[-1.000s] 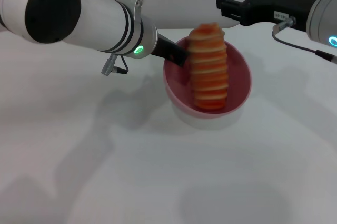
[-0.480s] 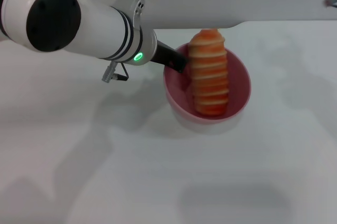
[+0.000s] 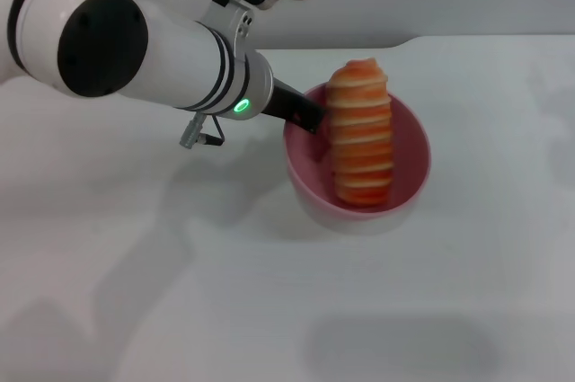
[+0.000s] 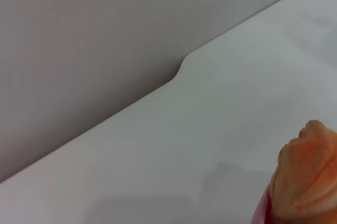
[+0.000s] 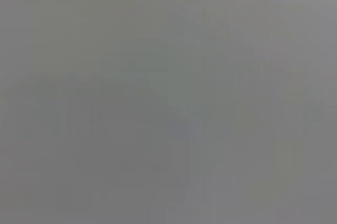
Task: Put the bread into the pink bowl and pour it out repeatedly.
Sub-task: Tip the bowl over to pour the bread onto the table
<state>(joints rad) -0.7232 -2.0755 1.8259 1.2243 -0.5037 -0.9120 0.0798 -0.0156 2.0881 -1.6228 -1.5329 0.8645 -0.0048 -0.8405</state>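
The pink bowl (image 3: 414,159) sits right of the middle of the white table in the head view. The bread (image 3: 361,144), orange-brown with pale stripes, stands on end inside it and leans on the far rim, its top above the rim. My left gripper (image 3: 304,114) reaches in from the left and grips the bowl's left rim with a dark finger (image 3: 296,109). The bread's top also shows in the left wrist view (image 4: 308,182). My right gripper is out of view; the right wrist view shows only plain grey.
The white table (image 3: 180,292) spreads around the bowl. Its far edge (image 3: 395,45) with a small step runs behind the bowl against a grey wall. My left arm (image 3: 135,40) covers the far left.
My right arm has withdrawn out of the head view at the top right. The left arm and the bowl with the bread have shifted slightly toward me and to the right.
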